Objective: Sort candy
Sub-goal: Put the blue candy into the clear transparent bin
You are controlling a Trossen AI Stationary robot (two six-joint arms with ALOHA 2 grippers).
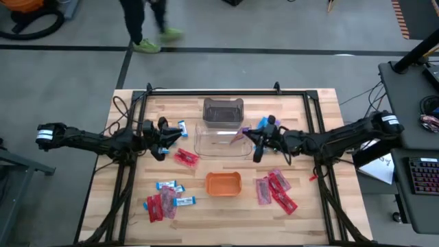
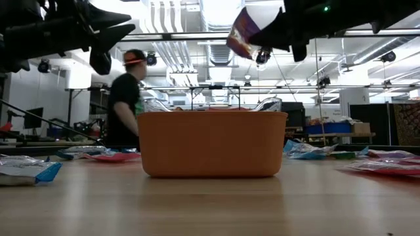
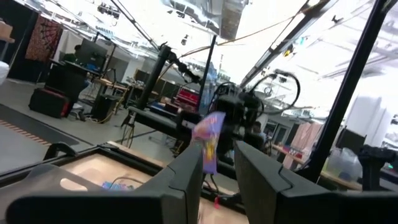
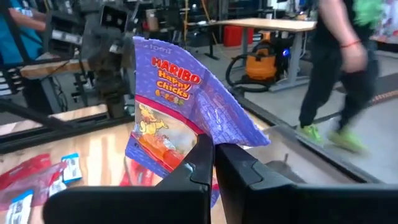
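Note:
My right gripper is shut on a purple crinkly Haribo packet, raised high over the right edge of the clear bin; the low view shows the packet well above the table. My left gripper hovers open and empty left of that bin, facing the packet. Other candy lies flat on the wood: a red packet, blue-and-white bars, red packets near left, a red pile near right, and blue wrappers by the right gripper. My right gripper pinches the purple packet between its two fingers at the side edge, beside the printed picture. The packet is lifted clear and stands up past the fingertips, its top corner free and its crinkled side flaring outward.
An orange tray sits near the middle front. A second, darker clear bin stands behind the first. A black frame rail borders the far side of the table. A person walks past on the floor beyond the far edge.

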